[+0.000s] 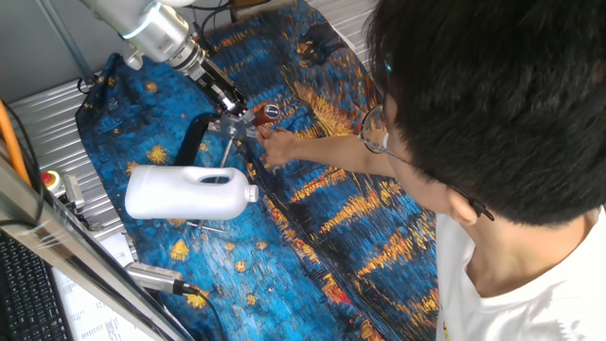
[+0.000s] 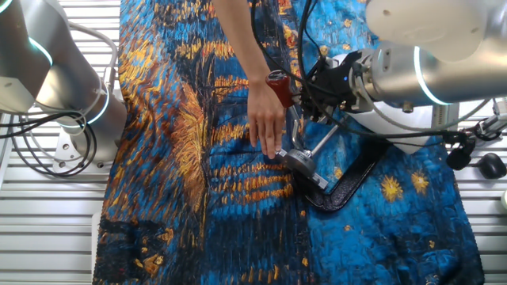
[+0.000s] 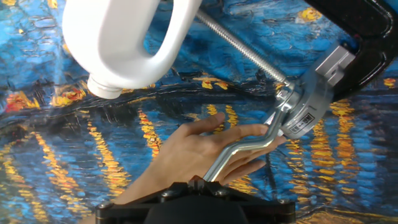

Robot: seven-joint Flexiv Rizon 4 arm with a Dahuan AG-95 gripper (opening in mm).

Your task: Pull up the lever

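Note:
The lever (image 3: 249, 144) is a bent silver rod that rises from the metal clamp (image 3: 314, 99) toward the camera. Its red-brown tip (image 2: 279, 87) stands raised above the cloth. My gripper (image 3: 198, 183) is shut on the lever just below the tip; it also shows in the other fixed view (image 2: 299, 93) and in one fixed view (image 1: 246, 114). The clamp's black base (image 2: 348, 186) lies on the blue cloth. A person's hand (image 3: 193, 149) reaches in at the lever, beside the clamp.
A big white plastic jug (image 1: 189, 192) lies on its side close to the clamp, and also shows in the hand view (image 3: 124, 37). The person (image 1: 492, 123) leans over the table, arm stretched across the cloth (image 2: 238, 47). A second robot arm (image 2: 55, 87) stands at the table edge.

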